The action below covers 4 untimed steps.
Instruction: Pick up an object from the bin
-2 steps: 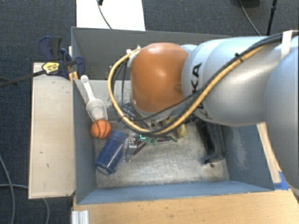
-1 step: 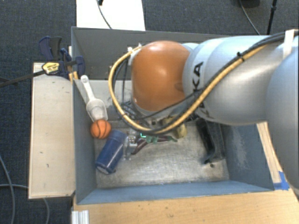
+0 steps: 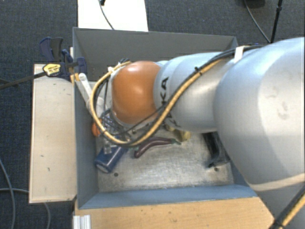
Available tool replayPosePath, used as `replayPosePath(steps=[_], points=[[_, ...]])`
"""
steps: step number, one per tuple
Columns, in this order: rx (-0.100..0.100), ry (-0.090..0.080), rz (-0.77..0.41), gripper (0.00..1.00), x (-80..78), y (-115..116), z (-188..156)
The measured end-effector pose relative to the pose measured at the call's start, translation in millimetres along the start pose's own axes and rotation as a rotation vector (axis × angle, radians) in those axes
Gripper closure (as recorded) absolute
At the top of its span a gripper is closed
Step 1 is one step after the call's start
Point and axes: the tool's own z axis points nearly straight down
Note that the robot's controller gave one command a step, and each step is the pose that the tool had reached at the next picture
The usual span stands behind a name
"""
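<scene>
EDITOR: Grey metal bin (image 3: 157, 44), one arm inside it. Where does the hand sit?

PHOTOGRAPHER: Low against the bin's left wall, about midway along it. The hand (image 3: 109, 123) is tucked under the wrist's orange cover (image 3: 136, 92) and a loop of cables (image 3: 102, 87), so I cannot tell whether it is released or clenched on anything.

EDITOR: What lies closest?

PHOTOGRAPHER: A blue cylinder (image 3: 107, 159), just beside the hand on the side of the bin's lower-left corner; I cannot tell whether they touch. Its long axis runs diagonally, from that corner up towards the bin's middle. A small orange piece (image 3: 96, 128) sits at the left wall beside the hand, and a white stick (image 3: 85, 90) leans along the same wall towards the upper-left corner. A dark purple toy eggplant lies towards the middle of the floor; a black piece (image 3: 215, 152) is well apart, by the right wall.

EDITOR: So the pick?

PHOTOGRAPHER: My reading: nothing is seen lifted yet. If the cylinder is the target, the hand needs to shift towards the lower-left corner and close across that diagonal, not along it.
</scene>
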Motion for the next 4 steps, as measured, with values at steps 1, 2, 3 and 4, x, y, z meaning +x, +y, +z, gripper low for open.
replayPosePath(steps=[1,2,3,4], points=[[0.037,0.074,0.003,0.0,28.6,-18.2,39.0],[0.037,0.074,0.006,0.0,28.6,-18.2,39.0],[0.039,0.082,0.007,0.0,25.7,-19.1,36.8],[0.039,0.077,0.003,0.0,-19.5,-26.6,7.6]])
